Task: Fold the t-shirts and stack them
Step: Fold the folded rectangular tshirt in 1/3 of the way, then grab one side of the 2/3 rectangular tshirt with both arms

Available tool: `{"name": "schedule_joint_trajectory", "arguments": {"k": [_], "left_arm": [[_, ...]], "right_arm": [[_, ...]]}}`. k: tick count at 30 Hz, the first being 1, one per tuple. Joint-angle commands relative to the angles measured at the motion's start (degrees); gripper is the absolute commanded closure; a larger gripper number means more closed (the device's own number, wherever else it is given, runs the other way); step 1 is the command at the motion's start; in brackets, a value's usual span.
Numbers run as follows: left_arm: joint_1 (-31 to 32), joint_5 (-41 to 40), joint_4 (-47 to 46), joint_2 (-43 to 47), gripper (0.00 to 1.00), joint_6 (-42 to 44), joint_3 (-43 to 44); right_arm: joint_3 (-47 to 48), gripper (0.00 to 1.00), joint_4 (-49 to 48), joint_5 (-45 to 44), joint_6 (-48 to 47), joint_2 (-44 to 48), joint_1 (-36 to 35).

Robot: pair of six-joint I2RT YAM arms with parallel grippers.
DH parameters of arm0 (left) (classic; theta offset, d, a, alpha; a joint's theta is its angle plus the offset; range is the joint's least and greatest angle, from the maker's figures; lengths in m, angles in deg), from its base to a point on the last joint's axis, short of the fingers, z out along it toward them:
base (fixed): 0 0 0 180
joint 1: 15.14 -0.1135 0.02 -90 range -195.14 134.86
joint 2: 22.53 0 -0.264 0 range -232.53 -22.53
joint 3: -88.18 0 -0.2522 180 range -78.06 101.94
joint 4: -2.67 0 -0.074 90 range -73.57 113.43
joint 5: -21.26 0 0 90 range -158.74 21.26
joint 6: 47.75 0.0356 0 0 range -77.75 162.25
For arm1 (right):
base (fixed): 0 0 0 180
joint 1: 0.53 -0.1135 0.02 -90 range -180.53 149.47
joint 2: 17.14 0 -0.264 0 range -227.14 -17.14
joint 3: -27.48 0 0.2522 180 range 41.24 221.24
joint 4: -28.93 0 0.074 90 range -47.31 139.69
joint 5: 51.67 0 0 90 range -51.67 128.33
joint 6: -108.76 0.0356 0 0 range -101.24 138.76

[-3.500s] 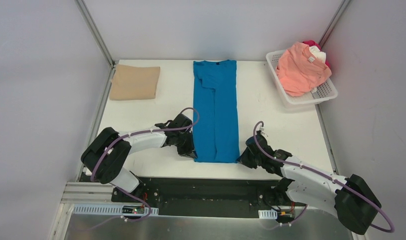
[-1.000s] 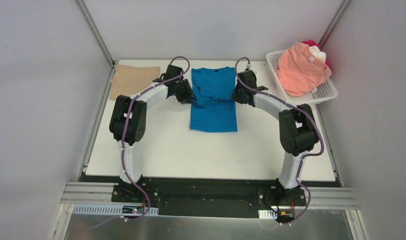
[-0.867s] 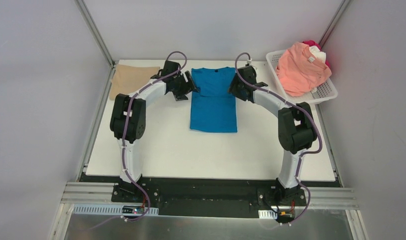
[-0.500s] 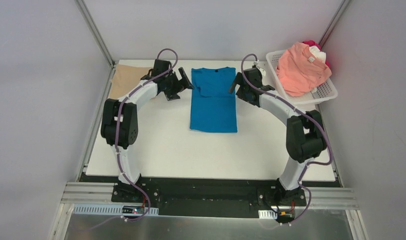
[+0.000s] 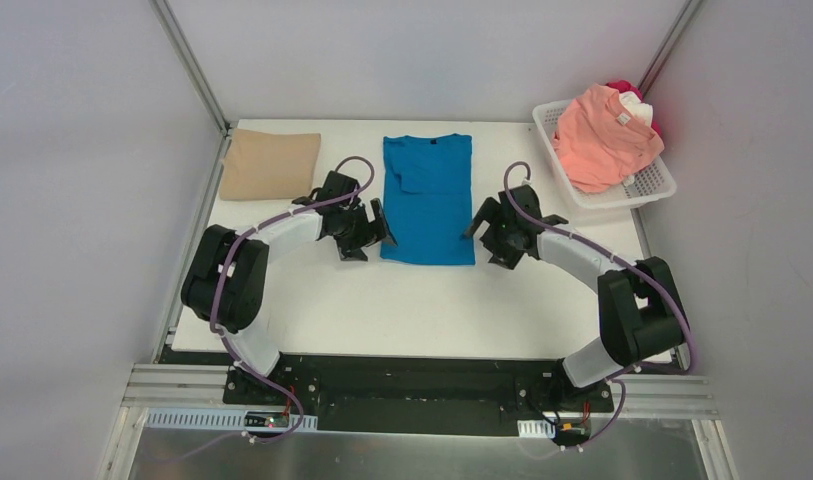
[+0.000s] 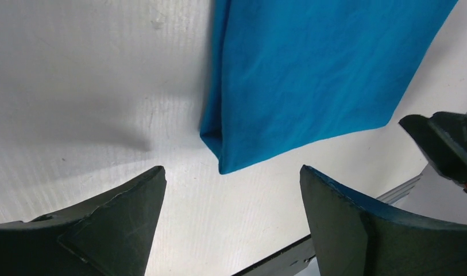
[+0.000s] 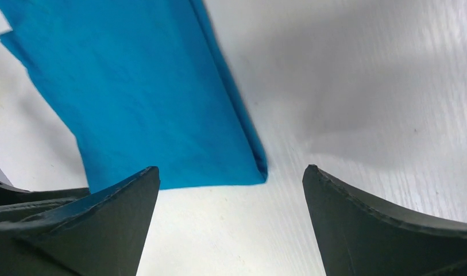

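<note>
A bright blue t-shirt (image 5: 428, 198) lies folded in half on the white table (image 5: 422, 300), collar at the far end. My left gripper (image 5: 368, 230) hovers open just off its near left corner. My right gripper (image 5: 486, 226) is open off the near right corner. In the left wrist view the blue t-shirt (image 6: 311, 75) ends in a corner just ahead of the open left gripper (image 6: 232, 179). The right wrist view shows the blue t-shirt (image 7: 145, 92) ending ahead of the open right gripper (image 7: 231, 175). A folded tan t-shirt (image 5: 270, 164) lies at the far left.
A white lattice basket (image 5: 622, 197) stands at the far right corner, holding a salmon-pink shirt (image 5: 602, 135) over a white one (image 5: 637, 108) and a red one (image 5: 622, 88). Grey walls and metal posts close the table in.
Both grippers let go of the blue t-shirt's hem about halfway up the folded shirt and opened. Both arms then drew back toward me, to the near corners of the folded shirt.
</note>
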Motion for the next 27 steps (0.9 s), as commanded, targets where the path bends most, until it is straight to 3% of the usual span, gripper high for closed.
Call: {"name": "schedule_joint_trajectory", "arguments": {"k": [1, 9, 12, 17, 19, 21, 27], "left_arm": [[0.33, -2.59, -0.9, -0.52, 0.19, -1.54, -0.9], [0.7, -3.93, -1.42, -4.22, 0.37, -2.91, -2.22], [0.74, -3.25, -1.68, -6.21, 0.51, -3.08, -1.45], [0.82, -2.55, -2.57, -6.51, 0.83, -2.79, -2.34], [0.98, -2.54, -3.35, -6.46, 0.88, -2.42, -2.69], [1.18, -2.57, -3.73, -6.77, 0.98, -2.33, -2.6], [1.18, -2.77, -4.05, -7.27, 1.0, -2.34, -2.8]], "right_arm": [[-3.22, 0.01, -1.53, 3.79, 4.5, 1.39, 0.19], [-6.38, 0.11, -3.12, 4.82, 6.61, 0.38, 0.2], [-6.91, 0.19, -3.51, 5.63, 6.8, -0.44, 0.26], [-8.04, 0.34, -4.5, 5.21, 7.06, -0.56, 0.2], [-8.47, 0.41, -5.15, 4.94, 7.08, -0.59, 0.2], [-8.54, 0.46, -5.45, 4.82, 7.13, -0.91, 0.18], [-8.73, 0.56, -7.93, 5.92, 7.42, -3.08, 0.2]]}}
